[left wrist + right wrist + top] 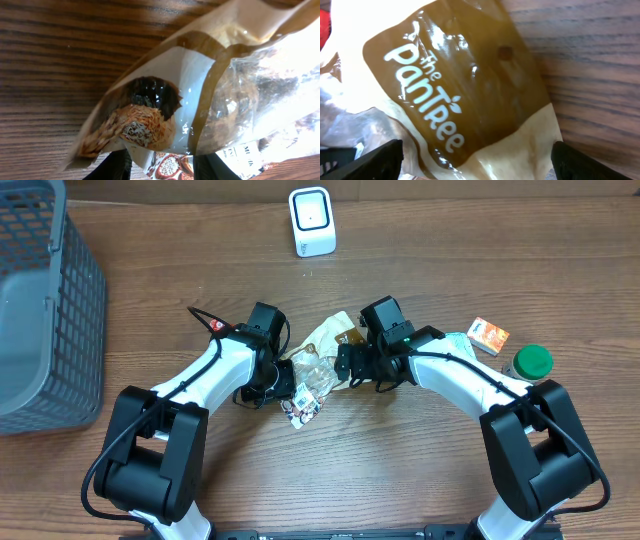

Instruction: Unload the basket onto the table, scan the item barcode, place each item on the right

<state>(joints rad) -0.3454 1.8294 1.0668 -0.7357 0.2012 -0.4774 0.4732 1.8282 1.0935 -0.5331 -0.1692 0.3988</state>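
Observation:
The item is a crinkly snack bag (325,352), tan and brown with a clear window, lying between my two arms at mid-table. In the left wrist view the bag (200,90) fills about half the frame, and its lower edge runs between the two dark fingers. My left gripper (290,387) (165,167) is part open around that end. My right gripper (350,367) (477,160) stands wide open over the other end, one finger either side of the brown "the Pantree" panel (465,85). A white scanner (312,222) stands upright at the far middle. A barcode shows on the bag's white label.
A grey mesh basket (45,300) fills the far left. By the right arm lie a small orange box (489,335), a green-lidded jar (531,362) and a pale packet (457,340). A black cable (205,318) trails near the left arm.

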